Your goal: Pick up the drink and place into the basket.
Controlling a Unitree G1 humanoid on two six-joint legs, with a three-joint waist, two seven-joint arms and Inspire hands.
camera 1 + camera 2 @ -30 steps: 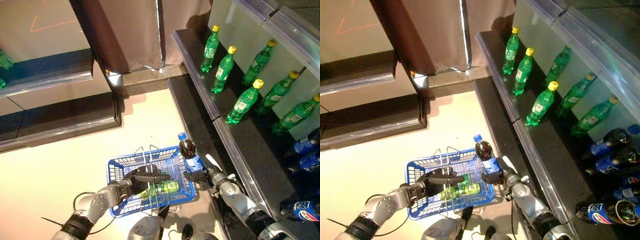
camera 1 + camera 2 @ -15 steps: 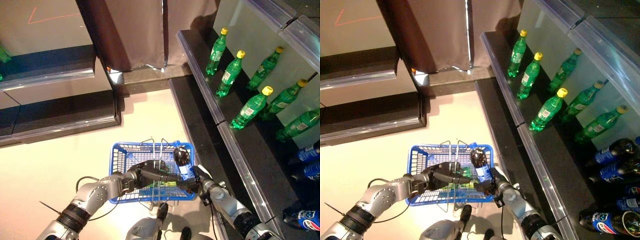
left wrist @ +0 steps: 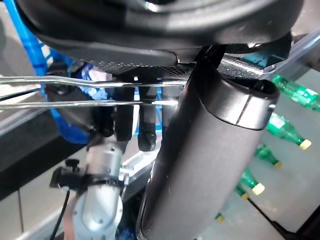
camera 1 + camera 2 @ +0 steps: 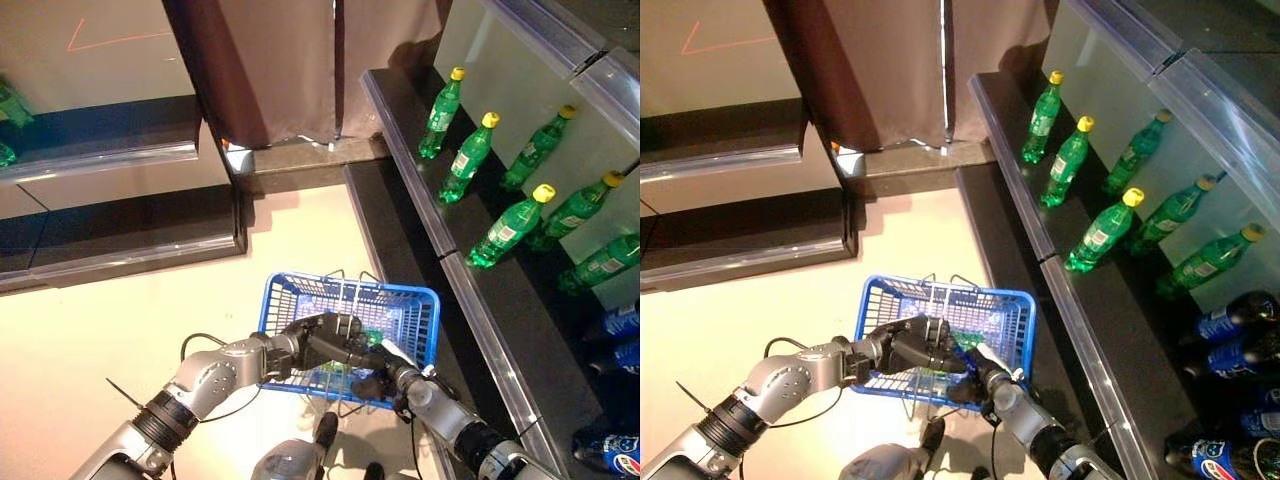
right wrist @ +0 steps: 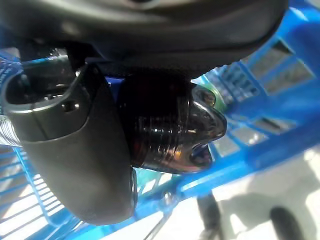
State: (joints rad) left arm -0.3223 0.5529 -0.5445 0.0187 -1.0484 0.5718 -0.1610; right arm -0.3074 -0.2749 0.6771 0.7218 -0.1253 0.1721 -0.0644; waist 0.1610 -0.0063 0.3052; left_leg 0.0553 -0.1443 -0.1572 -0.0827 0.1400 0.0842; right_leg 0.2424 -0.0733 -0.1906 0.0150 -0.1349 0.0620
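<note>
Down inside the blue wire-mesh plastic basket now sits my right robot hand, which a second ago held the dark cola bottle with the blue label upright above the rim. From the head views that bottle is almost wholly hidden behind my two hands. Only my right wrist view shows it: a dark, ribbed bottle base with my thumb and fingers wrapped round it, blue mesh just behind. My left robot hand is curled round the basket's thin metal wire handles, carrying it above the pale floor. A green bottle lying in the basket peeks out between my hands, mostly covered. Farther right, green bottles with yellow caps stand on the dark shelf; blue-labelled ones lower down are cut off by the edge.
</note>
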